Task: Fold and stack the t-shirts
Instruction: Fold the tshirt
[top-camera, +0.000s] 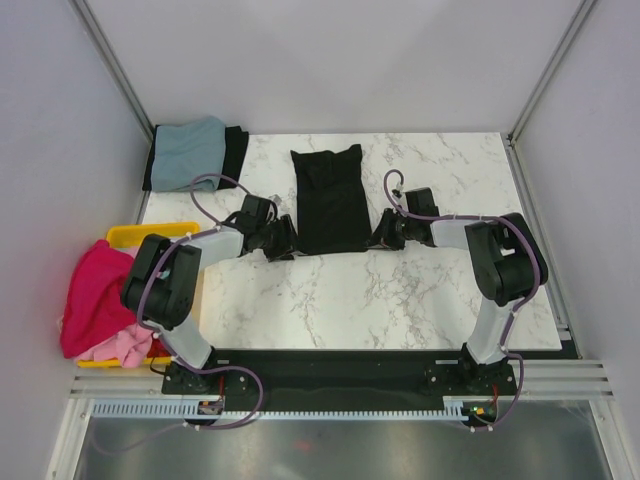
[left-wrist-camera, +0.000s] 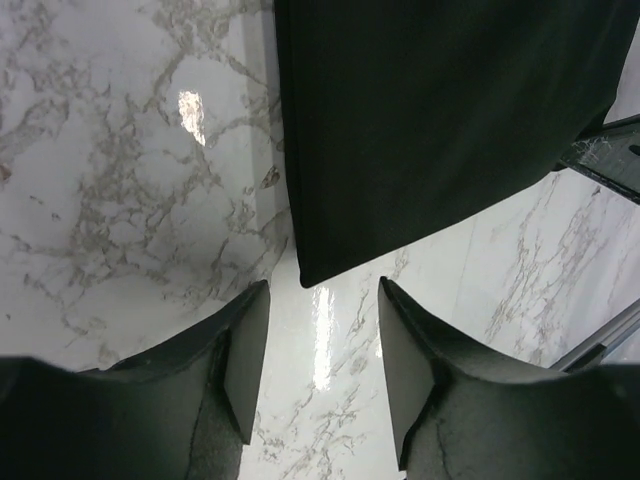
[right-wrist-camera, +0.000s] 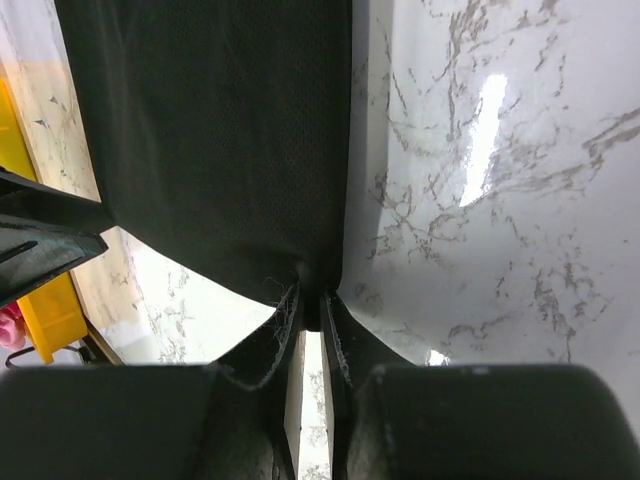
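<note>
A black t-shirt (top-camera: 328, 200), folded into a long narrow strip, lies flat mid-table. My left gripper (top-camera: 285, 240) is open just short of the strip's near-left corner; in the left wrist view the corner (left-wrist-camera: 310, 270) lies just ahead of the gap between the open fingers (left-wrist-camera: 323, 295). My right gripper (top-camera: 378, 235) is shut on the strip's near-right corner; the right wrist view shows the cloth (right-wrist-camera: 220, 130) pinched at the tips (right-wrist-camera: 312, 300). A grey-blue t-shirt (top-camera: 190, 150) lies folded on another black one (top-camera: 237, 150) at the back left.
A yellow bin (top-camera: 150, 235) stands off the table's left edge with a magenta shirt (top-camera: 95, 295) and a pink one (top-camera: 125, 345) heaped in it. White walls and frame posts close in the left, back and right sides.
</note>
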